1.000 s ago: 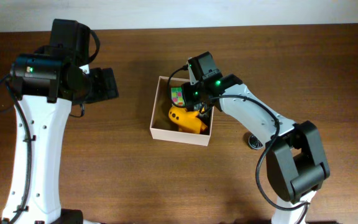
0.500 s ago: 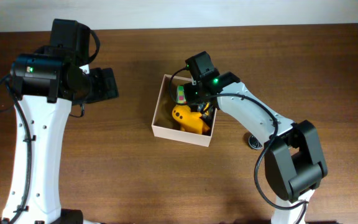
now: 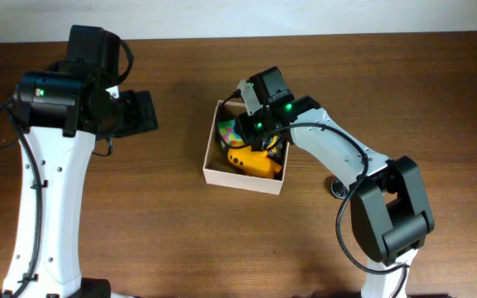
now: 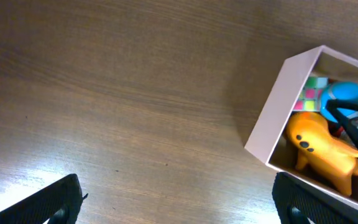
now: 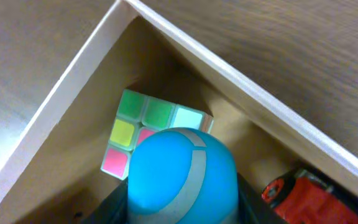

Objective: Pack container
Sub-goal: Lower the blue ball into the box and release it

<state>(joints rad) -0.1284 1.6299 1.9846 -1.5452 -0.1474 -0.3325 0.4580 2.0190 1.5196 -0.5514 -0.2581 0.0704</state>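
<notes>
The container (image 3: 240, 177) is a square white box with a tan inside, at the table's middle; it also shows in the left wrist view (image 4: 272, 115) and the right wrist view (image 5: 73, 81). Inside lie an orange toy animal (image 3: 251, 162), a colourful puzzle cube (image 5: 148, 118) and a red toy (image 5: 303, 199). My right gripper (image 5: 182, 199) is shut on a blue ball with a grey stripe (image 5: 182, 174) and holds it inside the container, above the cube. My left gripper (image 4: 176, 205) is open and empty over bare wood, left of the container.
A small dark round object (image 3: 338, 189) lies on the table right of the container, beside the right arm. The wooden table's far edge (image 3: 305, 35) runs along the top.
My right gripper has shifted slightly with the blue ball. The container has turned slightly. The left arm has not moved.
</notes>
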